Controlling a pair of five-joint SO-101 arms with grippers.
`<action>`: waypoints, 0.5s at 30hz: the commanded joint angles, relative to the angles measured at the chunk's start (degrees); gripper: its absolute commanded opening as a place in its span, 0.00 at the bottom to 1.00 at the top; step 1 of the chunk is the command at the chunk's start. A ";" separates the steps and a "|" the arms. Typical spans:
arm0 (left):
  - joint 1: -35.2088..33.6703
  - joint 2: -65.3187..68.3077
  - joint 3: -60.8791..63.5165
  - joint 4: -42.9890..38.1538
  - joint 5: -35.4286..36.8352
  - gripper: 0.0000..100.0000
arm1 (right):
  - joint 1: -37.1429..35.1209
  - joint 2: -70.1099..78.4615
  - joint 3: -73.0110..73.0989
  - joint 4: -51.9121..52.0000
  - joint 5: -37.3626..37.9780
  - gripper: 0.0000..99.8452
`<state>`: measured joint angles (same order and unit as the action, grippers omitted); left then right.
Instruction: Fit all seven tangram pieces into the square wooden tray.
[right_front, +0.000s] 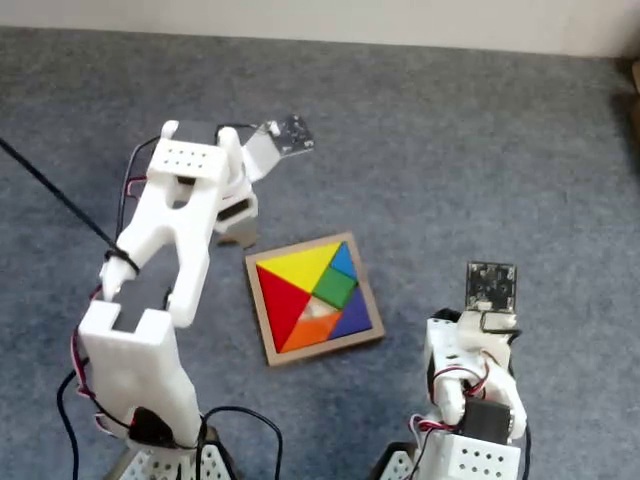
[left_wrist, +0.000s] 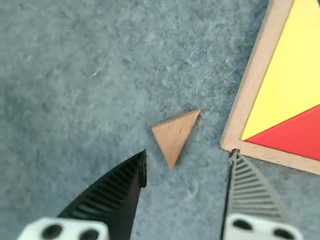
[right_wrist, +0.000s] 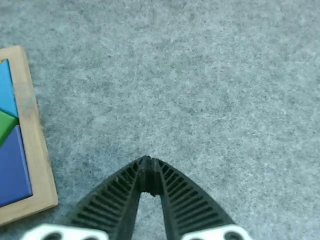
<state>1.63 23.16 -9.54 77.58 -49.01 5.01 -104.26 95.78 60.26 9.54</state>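
tangram triangle (left_wrist: 175, 136) beside tray (left_wrist: 250, 85) | left pincer (left_wrist: 187, 155) wide apart, holding nothing | right pincer (right_wrist: 149, 161) clenched, empty

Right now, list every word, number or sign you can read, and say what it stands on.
None can be read.
The wooden tray, its coloured pieces and the loose wooden triangle bear no marks.
Any print on the camera boards is too small to tell.

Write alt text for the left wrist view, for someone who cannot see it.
A small wood-coloured triangle lies on grey carpet just ahead of the left hand's open fingers. Beside it, apart, is a corner of the wooden tray, with a yellow piece and a red piece inside.
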 joint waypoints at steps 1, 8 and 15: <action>-2.07 1.98 -5.41 0.00 -1.23 0.26 | 0.66 -0.40 8.13 -1.01 -0.26 0.01; -4.79 10.86 -11.47 0.26 -1.32 0.26 | 0.66 -0.40 8.13 -1.01 -0.26 0.01; -4.35 14.02 -13.58 0.18 -1.32 0.22 | 0.66 -0.40 8.13 -0.92 -0.26 0.01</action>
<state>-2.59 38.02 -20.44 77.58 -49.63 5.01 -104.26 95.78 60.26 9.54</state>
